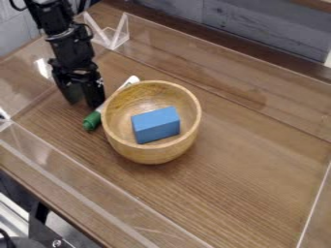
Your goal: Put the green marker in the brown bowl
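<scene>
The brown bowl [123,145] sits on the wooden table, round with a thick rim. A blue rectangular block [157,124] lies inside it. The green marker [93,118] lies on the table against the bowl's left side, its green cap showing at the front and its white barrel running back along the rim. My gripper [81,98] hangs just left of the marker and above the table, its black fingers pointing down and standing open with nothing between them. Part of the marker's barrel is hidden behind the fingers.
Clear acrylic walls [116,32] stand at the back left and along the table's edges. A grey panel wall [258,24] runs behind the table. Bare wooden tabletop [258,136] stretches to the right of the bowl.
</scene>
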`<state>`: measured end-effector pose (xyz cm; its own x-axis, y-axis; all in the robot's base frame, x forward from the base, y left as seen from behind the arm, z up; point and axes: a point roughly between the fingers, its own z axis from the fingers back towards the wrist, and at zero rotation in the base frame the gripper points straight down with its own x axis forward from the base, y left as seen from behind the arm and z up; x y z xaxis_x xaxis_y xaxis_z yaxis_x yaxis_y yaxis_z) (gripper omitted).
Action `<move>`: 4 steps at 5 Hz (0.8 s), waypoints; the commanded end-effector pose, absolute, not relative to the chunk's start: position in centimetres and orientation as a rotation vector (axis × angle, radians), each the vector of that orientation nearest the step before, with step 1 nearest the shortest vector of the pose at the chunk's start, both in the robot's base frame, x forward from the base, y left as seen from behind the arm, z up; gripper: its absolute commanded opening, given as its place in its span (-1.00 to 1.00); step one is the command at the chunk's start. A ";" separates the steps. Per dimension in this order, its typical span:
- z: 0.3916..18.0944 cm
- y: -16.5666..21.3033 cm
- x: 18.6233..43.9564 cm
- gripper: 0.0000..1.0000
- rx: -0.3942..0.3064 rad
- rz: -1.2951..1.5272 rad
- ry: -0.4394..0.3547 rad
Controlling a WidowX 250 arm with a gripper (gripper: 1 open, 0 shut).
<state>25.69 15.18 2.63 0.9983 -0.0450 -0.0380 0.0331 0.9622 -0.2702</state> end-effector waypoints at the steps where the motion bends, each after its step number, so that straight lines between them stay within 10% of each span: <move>1: 2.9 15.4 26.6 1.00 -0.251 -0.067 0.014; 2: 2.8 15.3 26.8 -1.00 -0.250 -0.079 0.012; 4: 3.7 15.2 27.2 -1.00 -0.255 -0.086 0.011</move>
<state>26.40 14.85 2.39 0.9960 -0.0802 -0.0405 0.0655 0.9568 -0.2832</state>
